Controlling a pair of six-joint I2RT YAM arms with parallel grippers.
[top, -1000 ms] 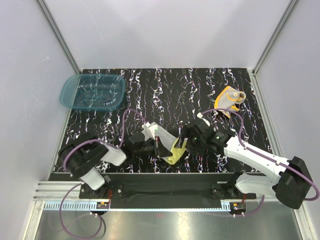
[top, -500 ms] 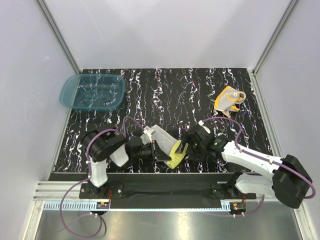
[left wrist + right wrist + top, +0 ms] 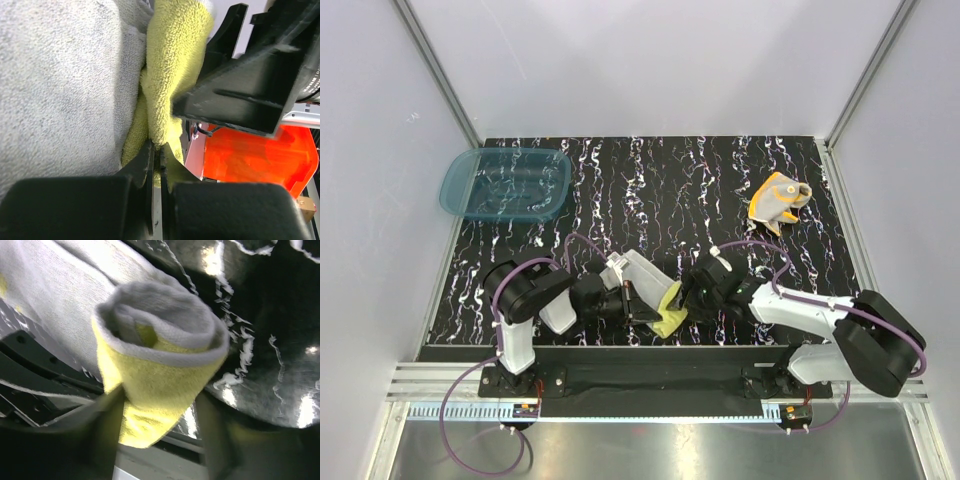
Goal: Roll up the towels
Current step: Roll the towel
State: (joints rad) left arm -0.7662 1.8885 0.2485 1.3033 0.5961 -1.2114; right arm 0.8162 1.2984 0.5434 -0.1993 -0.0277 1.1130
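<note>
Looking from above, you find the pale yellow towel (image 3: 668, 312) at the near edge of the table (image 3: 650, 190), between both arms: left gripper (image 3: 156, 150) pinching its loose edge, right gripper (image 3: 160, 410) spread astride the roll's open end, axis pointing into that wrist.

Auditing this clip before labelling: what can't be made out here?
Top view: the yellow towel is partly covered by the right gripper, so its roll cannot be judged.
Top view: the orange towel is too small to read its folds.
Right wrist view: that gripper's jaws are blurred and cut off by the bottom edge.
</note>
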